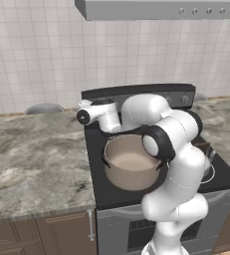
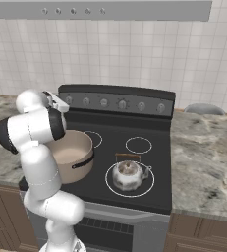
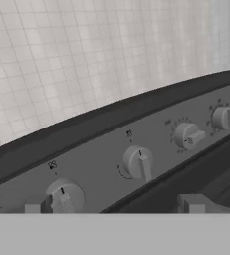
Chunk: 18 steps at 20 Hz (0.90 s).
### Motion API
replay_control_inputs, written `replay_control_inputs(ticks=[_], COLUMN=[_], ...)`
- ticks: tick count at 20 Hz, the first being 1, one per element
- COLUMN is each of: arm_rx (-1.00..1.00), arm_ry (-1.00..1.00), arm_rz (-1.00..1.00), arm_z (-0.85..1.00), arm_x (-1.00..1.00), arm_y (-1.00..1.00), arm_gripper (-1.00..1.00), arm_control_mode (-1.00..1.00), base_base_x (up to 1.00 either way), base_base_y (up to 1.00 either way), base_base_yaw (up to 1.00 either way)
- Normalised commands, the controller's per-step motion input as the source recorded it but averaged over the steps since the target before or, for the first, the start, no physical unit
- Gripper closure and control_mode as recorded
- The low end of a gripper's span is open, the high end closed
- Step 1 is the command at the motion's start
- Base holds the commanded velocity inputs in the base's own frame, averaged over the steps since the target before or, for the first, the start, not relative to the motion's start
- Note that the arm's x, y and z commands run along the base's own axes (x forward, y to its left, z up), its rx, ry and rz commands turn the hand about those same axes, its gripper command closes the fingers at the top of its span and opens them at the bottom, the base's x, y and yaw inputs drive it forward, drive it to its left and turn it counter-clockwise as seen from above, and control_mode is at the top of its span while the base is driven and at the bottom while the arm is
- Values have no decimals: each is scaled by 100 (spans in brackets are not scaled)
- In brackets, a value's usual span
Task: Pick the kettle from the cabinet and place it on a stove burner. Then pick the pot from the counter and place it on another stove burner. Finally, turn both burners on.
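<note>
The beige pot point(image 2: 71, 153) sits on the front left burner of the black stove point(image 2: 154, 194). On the front right burner stands the small silver kettle point(image 2: 128, 175). From the left base camera the pot point(image 1: 131, 163) shows behind my arm. My gripper point(image 3: 112, 205) is open and empty, raised over the stove's back left and facing the back panel's grey knobs. Its left fingertip point(image 3: 34, 207) is beside the leftmost knob point(image 3: 64, 196), and the second knob point(image 3: 139, 163) lies above the gap between the tips. The cabinet is in view.
Marble counter point(image 1: 32, 154) flanks the stove on both sides. A grey rounded dish point(image 1: 44, 108) rests by the wall on the left and another point(image 2: 203, 109) on the right. A steel range hood point(image 1: 161, 9) hangs above, in front of the tiled wall.
</note>
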Motion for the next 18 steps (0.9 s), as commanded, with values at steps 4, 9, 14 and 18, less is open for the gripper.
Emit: replay_control_inputs(ticks=[4, 9, 14, 18], arm_rx=[-7, -4, 0, 0], arm_ry=[-1, -7, -4, -1], arm_rz=[6, 8, 4, 0], arm_z=[-29, -14, -1, 0], arm_x=[0, 0, 0, 1], arm_y=[0, 0, 0, 0], arm_gripper=[-100, -100, -100, -100], arm_control_mode=[-100, -100, -100, -100], base_base_x=[0, 0, 0, 0], base_base_y=[0, 0, 0, 0], base_base_yaw=[0, 0, 0, 0])
